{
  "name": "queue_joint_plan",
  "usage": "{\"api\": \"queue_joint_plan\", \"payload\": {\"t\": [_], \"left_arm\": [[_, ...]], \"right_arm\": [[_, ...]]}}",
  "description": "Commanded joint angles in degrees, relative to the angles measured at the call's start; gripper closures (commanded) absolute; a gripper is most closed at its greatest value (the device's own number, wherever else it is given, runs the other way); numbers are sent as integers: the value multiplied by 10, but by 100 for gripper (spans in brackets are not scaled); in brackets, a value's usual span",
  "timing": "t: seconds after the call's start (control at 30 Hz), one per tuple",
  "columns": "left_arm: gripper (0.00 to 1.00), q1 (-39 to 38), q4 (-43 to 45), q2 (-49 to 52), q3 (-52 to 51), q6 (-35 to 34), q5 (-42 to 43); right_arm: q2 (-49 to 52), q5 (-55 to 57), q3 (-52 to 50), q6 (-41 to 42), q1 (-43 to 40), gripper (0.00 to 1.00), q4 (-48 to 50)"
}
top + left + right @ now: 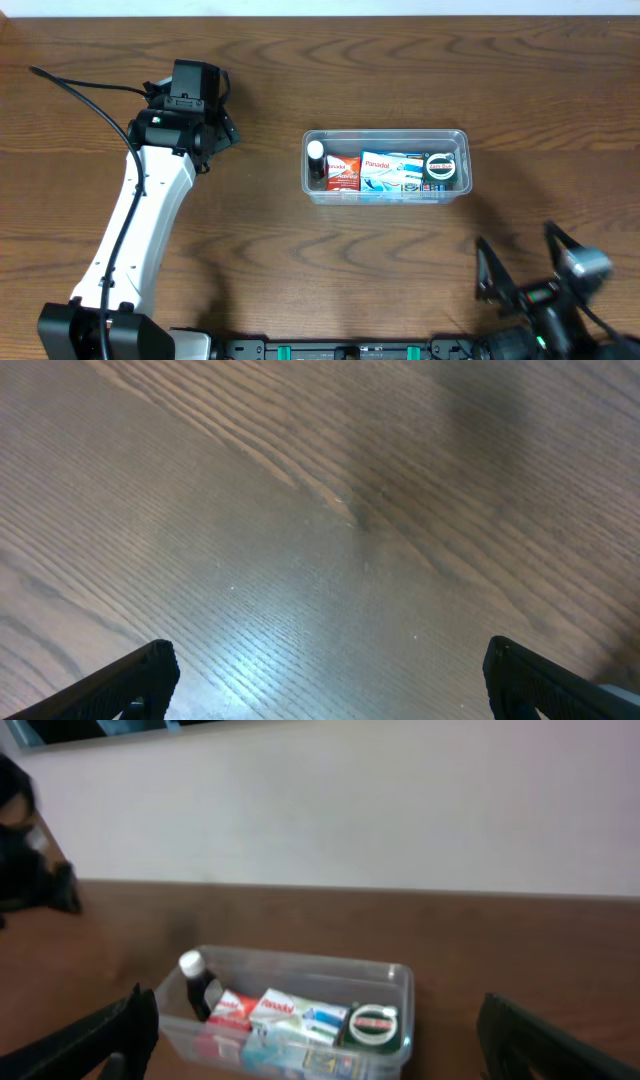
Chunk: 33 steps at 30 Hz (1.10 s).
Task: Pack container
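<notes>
We are looking down on a dark wooden surface (250, 250). The container (385, 196) is lying right of centre, nearer the far edge than the near one, with its long side parallel to that edge. Inside it a bottle (316, 160), a red box (343, 173), a blue box (392, 172) and a tin (440, 167) are sitting side by side, filling it from end to end. We are seeing no loose item on the wood, so we are judging the packing as good as done and the step in hand as moving the right arm only.

The left fingers (140, 675) are hovering over bare wood toward the far left corner, spread wide and gripping nothing. The right fingers (120, 1025) are moving by the near right corner, also spread wide and empty, facing the container from well apart.

To do this well, we are advising that the right pair draw off high and spread, since the light tub would probably slide at a nudge to its rim. Room is generous: broad bare wood is lying between the container and the left arm (145, 215), and between it and the near edge. The far edge is the one nearest the container, so a push that way is the risk.
</notes>
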Motion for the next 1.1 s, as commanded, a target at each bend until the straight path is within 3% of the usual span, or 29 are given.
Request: {"api": "queue_joint_plan", "payload": {"t": [0.0, 0.43, 0.8, 1.07], "left_arm": [[2, 2, -2, 4, -2, 3, -9], [2, 2, -2, 4, -2, 3, -9], [2, 2, -2, 4, -2, 3, -9], [2, 2, -2, 4, -2, 3, -9]], "right_arm": [[-3, 12, -65, 16, -4, 1, 40], [-3, -4, -236, 16, -4, 1, 170], [-3, -83, -298, -1, -4, 1, 257], [-3, -85, -327, -4, -4, 1, 262]]}}
